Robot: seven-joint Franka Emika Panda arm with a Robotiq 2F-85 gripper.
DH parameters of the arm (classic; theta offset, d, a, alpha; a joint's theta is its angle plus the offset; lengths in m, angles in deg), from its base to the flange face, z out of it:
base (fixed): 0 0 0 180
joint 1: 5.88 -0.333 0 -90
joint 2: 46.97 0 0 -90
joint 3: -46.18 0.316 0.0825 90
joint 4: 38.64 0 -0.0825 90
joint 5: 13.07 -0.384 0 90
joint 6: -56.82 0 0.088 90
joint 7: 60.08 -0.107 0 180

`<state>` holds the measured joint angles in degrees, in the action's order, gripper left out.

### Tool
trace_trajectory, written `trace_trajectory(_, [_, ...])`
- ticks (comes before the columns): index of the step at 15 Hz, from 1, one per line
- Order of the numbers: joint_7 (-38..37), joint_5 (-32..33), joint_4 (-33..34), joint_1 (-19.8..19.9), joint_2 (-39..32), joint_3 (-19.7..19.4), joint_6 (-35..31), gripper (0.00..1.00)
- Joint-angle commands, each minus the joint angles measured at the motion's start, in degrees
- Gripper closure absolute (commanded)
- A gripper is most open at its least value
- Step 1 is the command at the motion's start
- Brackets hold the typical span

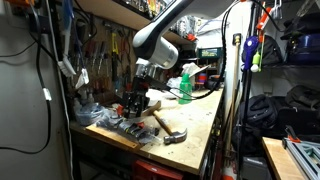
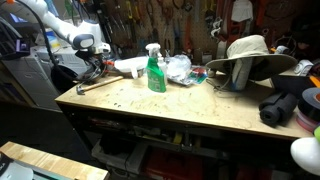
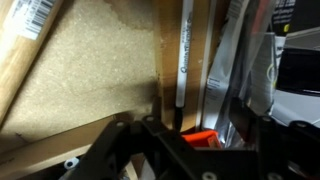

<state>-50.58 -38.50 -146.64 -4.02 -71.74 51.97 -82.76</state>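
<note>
My gripper (image 1: 136,103) hangs low over the cluttered end of a wooden workbench (image 1: 195,125); it also shows in an exterior view (image 2: 97,62). In the wrist view the jaws (image 3: 200,125) stand wide apart, open, over a small orange object (image 3: 200,137) that lies between them without being clamped. A white pen-like stick (image 3: 183,60) lies on the wood just beyond. A hammer (image 1: 170,128) lies on the bench next to the gripper and shows in both exterior views (image 2: 88,85).
A green spray bottle (image 2: 155,70) stands mid-bench, also in an exterior view (image 1: 185,86). A tan hat (image 2: 250,55) and a black bundle (image 2: 282,105) lie at the far end. Tools hang on the back wall (image 1: 105,55). Clear bags (image 2: 178,68) sit behind the bottle.
</note>
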Motion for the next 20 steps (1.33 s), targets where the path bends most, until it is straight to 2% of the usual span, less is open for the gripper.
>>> trace_trajectory(1, [2.13,3.25,-3.96,0.74,4.64,0.25,3.23,0.01])
trace_trajectory(8, [0.02,17.04,-19.83,-0.54,21.57,-3.52,6.01,0.0])
trace_trajectory(11, [-1.22,22.76,-26.57,-0.07,28.32,-5.01,3.97,0.0])
trace_trajectory(15, [-0.36,25.65,-33.02,1.08,36.26,-7.19,3.37,0.0])
trace_trajectory(17, [2.32,24.64,-35.64,1.32,40.04,-8.65,3.39,0.0])
trace_trajectory(18, [0.72,24.33,-30.53,0.58,34.6,-8.18,4.88,0.0])
trace_trajectory(20, [0.9,24.33,-31.18,0.61,36.01,-8.63,4.88,0.0])
